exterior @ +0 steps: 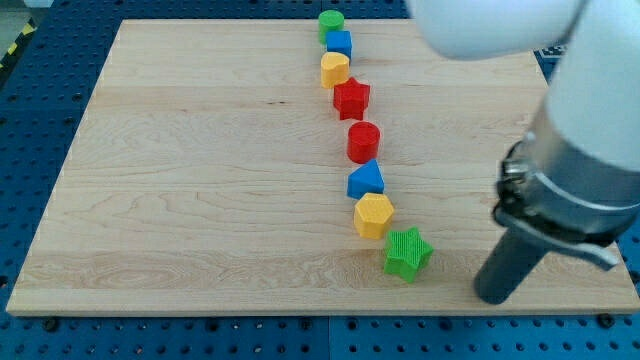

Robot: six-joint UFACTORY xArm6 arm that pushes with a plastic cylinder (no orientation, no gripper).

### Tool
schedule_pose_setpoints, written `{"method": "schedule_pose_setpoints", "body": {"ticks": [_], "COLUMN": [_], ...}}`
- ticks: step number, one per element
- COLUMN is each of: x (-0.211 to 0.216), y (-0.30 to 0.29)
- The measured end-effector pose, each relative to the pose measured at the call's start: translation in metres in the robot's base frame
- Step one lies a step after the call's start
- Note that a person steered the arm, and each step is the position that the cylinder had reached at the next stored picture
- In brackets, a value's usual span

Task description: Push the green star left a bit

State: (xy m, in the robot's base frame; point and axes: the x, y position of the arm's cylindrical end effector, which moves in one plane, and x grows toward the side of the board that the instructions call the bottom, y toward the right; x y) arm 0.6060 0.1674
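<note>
The green star (407,253) lies near the board's bottom edge, right of centre, at the lower end of a curved line of blocks. My tip (493,298) rests on the board to the star's right and slightly below it, about a block's width of bare wood between them. The yellow hexagon (373,215) sits just up and left of the star, close to it.
The line runs up the board: blue triangle (366,181), red cylinder (364,142), red star (351,98), yellow block (335,70), blue block (339,44), green cylinder (331,22). The wooden board (200,180) lies on a blue perforated table. The arm's body fills the view's right.
</note>
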Motion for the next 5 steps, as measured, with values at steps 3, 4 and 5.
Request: {"method": "schedule_pose_setpoints", "body": {"ticks": [3, 4, 5], "x": [-0.021, -0.022, -0.022], "y": [-0.023, -0.042, -0.042]}}
